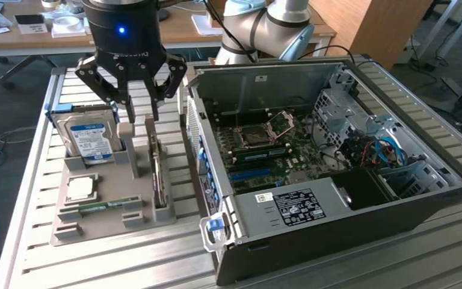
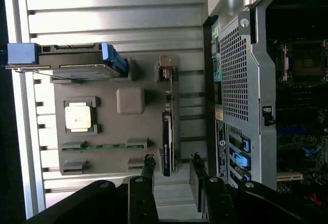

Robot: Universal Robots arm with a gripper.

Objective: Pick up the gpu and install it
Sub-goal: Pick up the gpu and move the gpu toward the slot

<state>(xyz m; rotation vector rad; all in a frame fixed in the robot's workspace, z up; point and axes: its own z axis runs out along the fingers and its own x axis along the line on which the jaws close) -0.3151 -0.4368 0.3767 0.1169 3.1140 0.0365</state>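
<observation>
Slatted aluminium table (image 1: 70, 265) bears a grey moulded holder tray (image 1: 103, 232) on the exterior view's left. The thin flat gpu card (image 1: 160, 174) stands on edge in it, not yet lifted. The black gripper (image 1: 141, 108) hovers above, fingers spread and empty. The open dark computer case (image 1: 295, 241) on the right looks uninstalled.

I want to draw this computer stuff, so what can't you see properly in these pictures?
- gpu: wrist view, seen edge-on, so its flat faces are hidden.
- hard drive: exterior view, label writing too small to read.
- computer case: wrist view, partly cut off by the picture's edge.
- gripper: exterior view, upper body cut off by the picture's edge.
</observation>
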